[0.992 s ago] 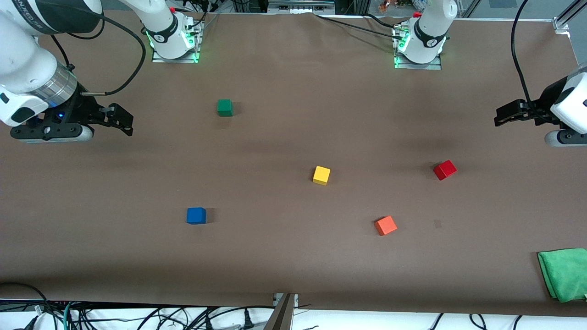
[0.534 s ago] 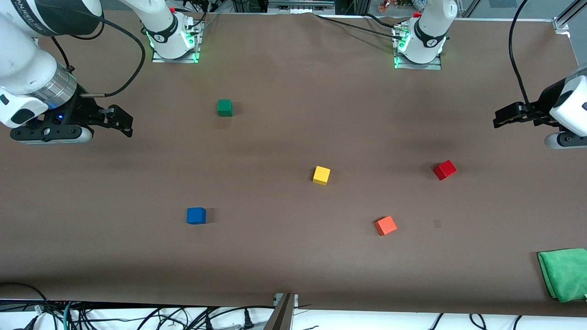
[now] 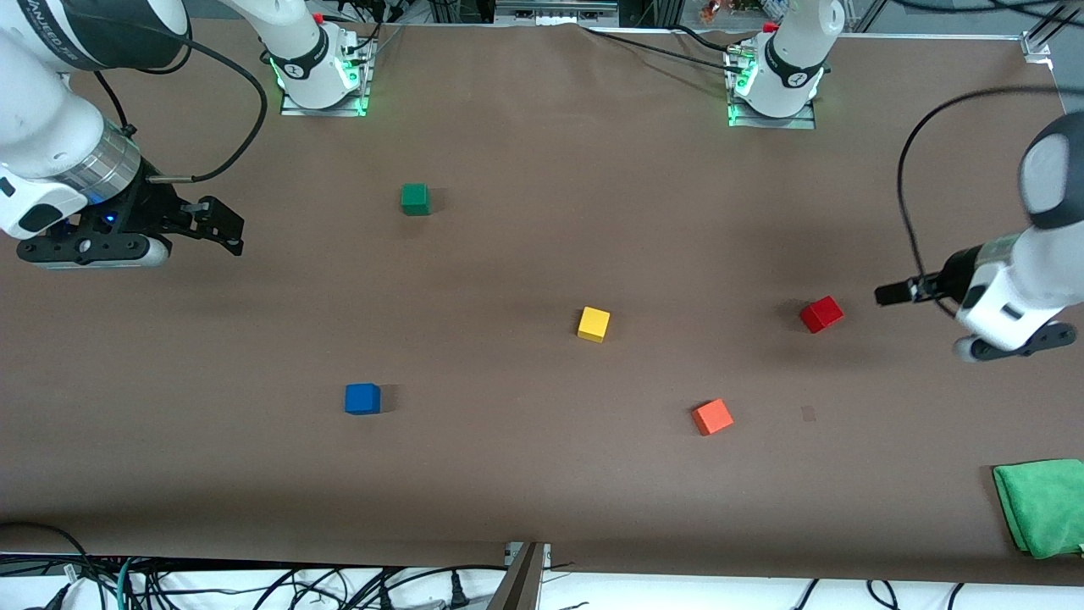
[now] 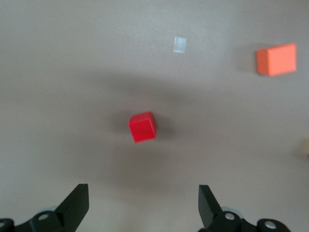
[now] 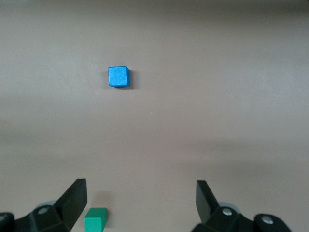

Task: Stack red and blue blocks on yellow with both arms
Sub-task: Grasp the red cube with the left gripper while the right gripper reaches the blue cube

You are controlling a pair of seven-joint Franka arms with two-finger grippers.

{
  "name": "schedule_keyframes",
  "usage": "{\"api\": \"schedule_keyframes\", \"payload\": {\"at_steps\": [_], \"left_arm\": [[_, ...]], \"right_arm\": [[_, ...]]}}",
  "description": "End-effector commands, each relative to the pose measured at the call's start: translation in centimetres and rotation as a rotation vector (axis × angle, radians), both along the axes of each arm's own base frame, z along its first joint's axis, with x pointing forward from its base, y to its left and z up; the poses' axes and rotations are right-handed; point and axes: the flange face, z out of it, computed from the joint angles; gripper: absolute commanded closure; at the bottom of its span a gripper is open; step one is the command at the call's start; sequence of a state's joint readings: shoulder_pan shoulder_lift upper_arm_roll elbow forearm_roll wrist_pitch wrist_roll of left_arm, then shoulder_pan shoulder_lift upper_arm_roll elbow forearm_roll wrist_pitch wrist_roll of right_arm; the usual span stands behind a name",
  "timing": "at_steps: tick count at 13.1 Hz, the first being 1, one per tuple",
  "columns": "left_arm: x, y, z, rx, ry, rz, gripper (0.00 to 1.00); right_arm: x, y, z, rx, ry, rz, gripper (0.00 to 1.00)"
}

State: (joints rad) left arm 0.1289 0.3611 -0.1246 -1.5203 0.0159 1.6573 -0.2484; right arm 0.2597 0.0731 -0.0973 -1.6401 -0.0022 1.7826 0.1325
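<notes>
The red block (image 3: pixel 821 313) lies toward the left arm's end of the table; it also shows in the left wrist view (image 4: pixel 143 127). The blue block (image 3: pixel 362 398) lies nearer the front camera toward the right arm's end, and shows in the right wrist view (image 5: pixel 119 77). The yellow cube (image 3: pixel 594 324) sits mid-table. My left gripper (image 3: pixel 889 294) is open and empty in the air beside the red block, its own view (image 4: pixel 143 203) looking down on it. My right gripper (image 3: pixel 222 227) is open and empty at the right arm's end, as its own view (image 5: pixel 141 203) shows.
An orange cube (image 3: pixel 712 417) lies nearer the front camera between the yellow and red ones, also in the left wrist view (image 4: pixel 276 59). A dark green cube (image 3: pixel 415 199) lies near the right arm's base. A green cloth (image 3: pixel 1043 506) lies at the table's front corner.
My left arm has swung down and toward the red block, and its gripper now hangs beside it. My right arm has barely moved. No block has moved.
</notes>
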Motion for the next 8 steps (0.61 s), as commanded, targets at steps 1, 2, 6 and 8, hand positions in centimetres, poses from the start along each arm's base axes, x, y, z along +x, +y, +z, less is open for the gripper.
{"api": "schedule_keyframes", "payload": {"at_steps": [1, 2, 6, 8], "left_arm": [[-1.4, 0.2, -5.3, 0.006, -0.029, 0.062, 0.00], [-2.0, 0.4, -7.7, 0.006, -0.033, 0.066, 0.00], [-5.5, 1.8, -15.3, 0.013, -0.072, 0.124, 0.00], [-6.8, 2.1, -17.7, 0.017, -0.099, 0.158, 0.00]], "right_arm": [[1.0, 0.3, 1.0, 0.005, -0.042, -0.003, 0.00], [1.5, 0.5, 1.0, 0.007, -0.045, -0.005, 0.00], [3.1, 0.6, -1.1, 0.027, -0.056, -0.001, 0.00], [4.0, 0.6, -2.9, 0.012, -0.045, 0.001, 0.00]]}}
